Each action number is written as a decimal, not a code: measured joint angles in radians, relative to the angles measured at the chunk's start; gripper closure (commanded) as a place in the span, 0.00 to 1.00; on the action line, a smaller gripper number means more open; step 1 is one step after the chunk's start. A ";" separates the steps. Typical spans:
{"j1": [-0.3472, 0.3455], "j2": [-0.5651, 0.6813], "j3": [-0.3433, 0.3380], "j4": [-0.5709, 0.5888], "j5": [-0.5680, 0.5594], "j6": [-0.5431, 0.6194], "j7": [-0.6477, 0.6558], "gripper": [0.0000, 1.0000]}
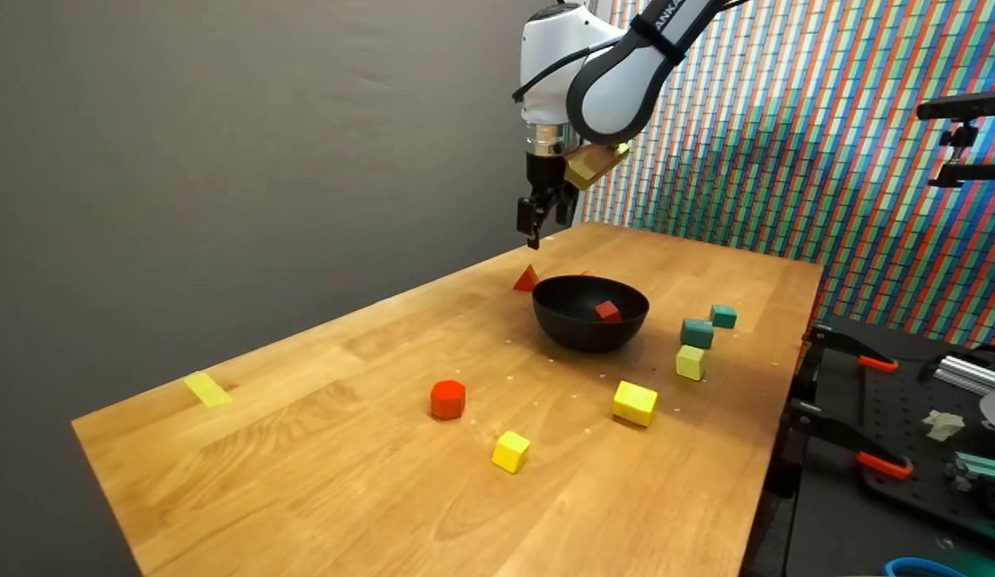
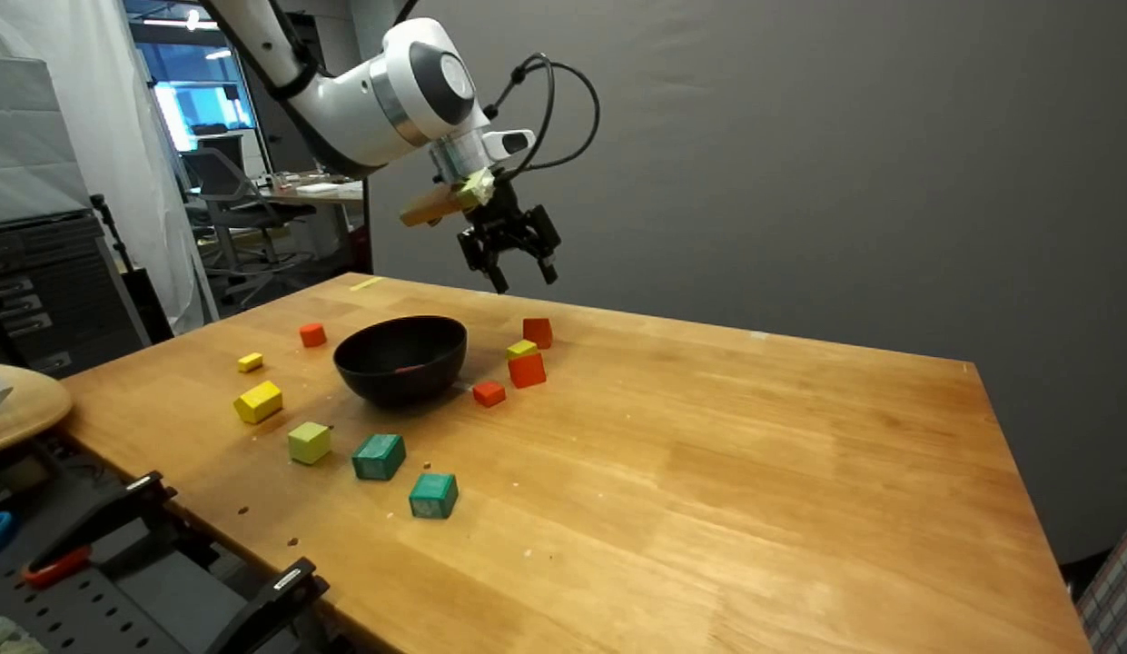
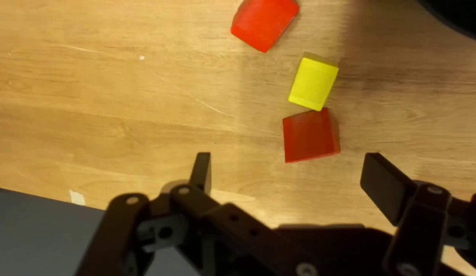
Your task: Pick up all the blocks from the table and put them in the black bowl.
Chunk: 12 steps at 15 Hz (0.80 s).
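Red blocks (image 2: 527, 370): four on the table (image 2: 708, 509), one showing a triangular face; a fifth block (image 1: 608, 312) inside the bowl (image 1: 587, 340)
Yellow blocks (image 2: 259, 401): four on the table, one paler and greenish
Green blocks (image 2: 379, 456): two, bluish, on the table
Bowl: one, round, black, upright
Gripper (image 3: 288, 174): one, released, jaws wide apart above the table
Arm (image 1: 625, 88): one, readable letters "ANKA"

Looks like a lab/office: robot arm (image 2: 359, 109), 2 clamps (image 1: 838, 433), perf'd board (image 2: 95, 604), desk (image 2: 342, 195) & chair (image 2: 221, 174) in bkgd.

Grey wall (image 1: 264, 176); multicoloured backdrop (image 1: 786, 144); flat yellow strip (image 1: 208, 389); white curtain (image 2: 127, 154); office chair (image 2: 221, 177).
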<state>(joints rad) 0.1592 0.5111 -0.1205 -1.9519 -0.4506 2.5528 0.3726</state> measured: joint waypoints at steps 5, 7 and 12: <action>-0.058 0.183 0.058 0.182 0.166 -0.071 -0.191 0.25; -0.064 0.238 0.070 0.256 0.201 -0.131 -0.239 0.34; -0.065 0.321 0.072 0.370 0.222 -0.219 -0.266 0.72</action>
<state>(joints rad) 0.0944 0.8317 -0.0482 -1.5818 -0.2285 2.3338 0.1064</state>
